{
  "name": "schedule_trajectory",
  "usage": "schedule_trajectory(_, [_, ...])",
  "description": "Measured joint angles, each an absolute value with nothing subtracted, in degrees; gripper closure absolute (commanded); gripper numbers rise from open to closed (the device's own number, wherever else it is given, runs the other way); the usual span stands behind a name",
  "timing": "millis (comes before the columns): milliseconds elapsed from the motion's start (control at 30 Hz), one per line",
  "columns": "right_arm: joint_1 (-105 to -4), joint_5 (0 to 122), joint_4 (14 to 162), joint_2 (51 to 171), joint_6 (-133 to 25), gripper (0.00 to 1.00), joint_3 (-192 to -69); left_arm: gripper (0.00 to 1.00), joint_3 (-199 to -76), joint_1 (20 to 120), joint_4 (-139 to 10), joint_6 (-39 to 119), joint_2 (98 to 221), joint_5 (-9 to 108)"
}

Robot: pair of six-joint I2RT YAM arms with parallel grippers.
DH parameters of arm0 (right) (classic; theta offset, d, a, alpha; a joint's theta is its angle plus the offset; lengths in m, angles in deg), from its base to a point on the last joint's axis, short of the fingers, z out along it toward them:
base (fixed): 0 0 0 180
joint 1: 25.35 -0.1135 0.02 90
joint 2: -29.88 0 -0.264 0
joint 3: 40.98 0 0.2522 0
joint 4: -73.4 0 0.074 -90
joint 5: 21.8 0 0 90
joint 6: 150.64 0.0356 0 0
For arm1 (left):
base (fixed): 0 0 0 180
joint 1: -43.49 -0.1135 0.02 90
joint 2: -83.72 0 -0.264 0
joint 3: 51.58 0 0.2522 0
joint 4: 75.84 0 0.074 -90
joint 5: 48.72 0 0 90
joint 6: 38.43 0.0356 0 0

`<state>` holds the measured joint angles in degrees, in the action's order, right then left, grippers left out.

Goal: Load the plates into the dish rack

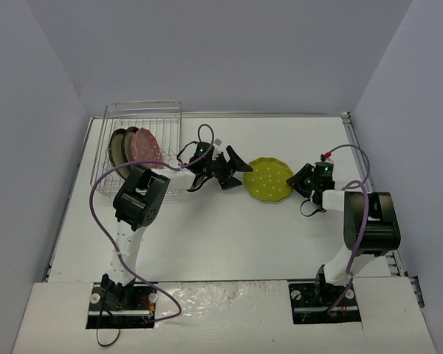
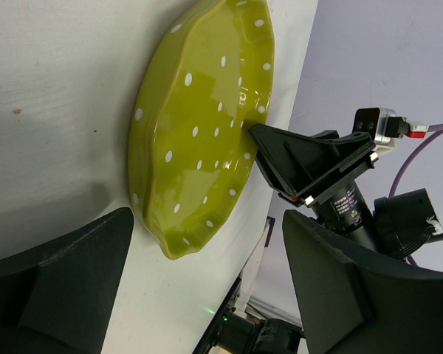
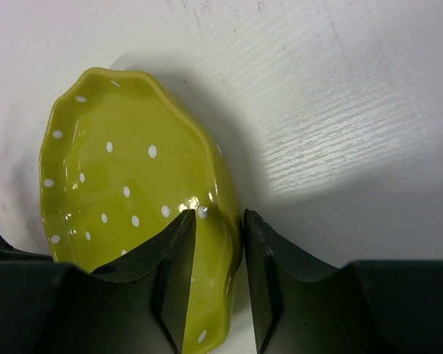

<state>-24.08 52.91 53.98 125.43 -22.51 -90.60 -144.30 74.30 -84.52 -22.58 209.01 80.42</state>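
While the white surface (image 1: 229, 236) carries the dish rack (image 1: 144, 112) with three plates (image 1: 136, 146) upright inside it, the yellow-green plate (image 1: 269, 178) rests to the rack's right. The right fingers (image 3: 173, 265) are open around the plate rim farthest from the rack. The left fingers (image 2: 59, 273) stand apart, holding nothing, between rack and plate.

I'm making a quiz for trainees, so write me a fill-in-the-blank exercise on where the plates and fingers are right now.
1. The dish rack holds ____ plates standing on edge.
2. The rim of the yellow-green plate is between the fingers of the ____ arm.
3. The left gripper is ____ and holds nothing.

Missing words: three; right; open
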Motion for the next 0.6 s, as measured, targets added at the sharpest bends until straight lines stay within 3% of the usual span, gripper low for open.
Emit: schedule_trajectory(600, [-29.7, 56.1, 68.0, 116.6, -21.3, 0.68, -88.9, 0.22, -144.3, 73.8, -84.1, -22.3, 209.0, 80.4])
